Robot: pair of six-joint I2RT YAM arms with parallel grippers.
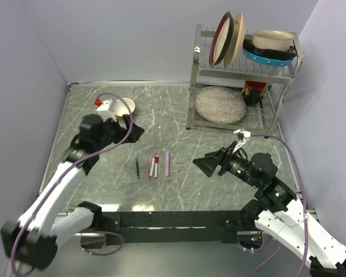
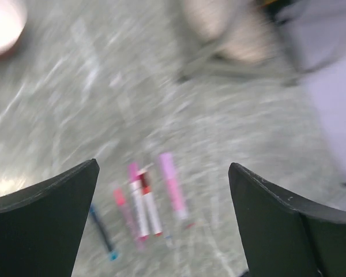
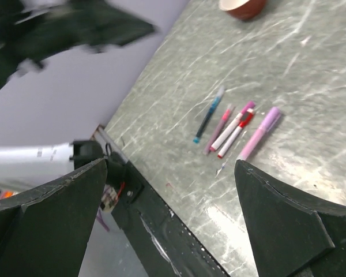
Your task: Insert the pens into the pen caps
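Pens (image 1: 153, 166) lined up on the tabletop (image 1: 179, 112) — task looks near done.
They lie between the arms, seemingly capped, blur prevents confirming — both arms' jaws wide open, empty.

Two-arm unit, matched pair

Left gripper (image 1: 137, 130) — matte black housing with two broad black fingers (image 2: 46, 213) tapering to blunt wedge tips, edges lightly scuffed
Right gripper (image 1: 203, 167) — same black build, fingers (image 3: 282, 219) alike

Behind each pincer: black wrist and motor joints, then glossy white link shells (image 1: 52, 196)
Purple cable (image 1: 122, 135) loops back from the left pincer
Second purple cable (image 1: 293, 167) leaves the right pincer's rear at a white plug (image 1: 243, 136)
Small green lights (image 1: 238, 171) just behind the right pincer
Black base rail (image 1: 173, 221) farthest from both pincers
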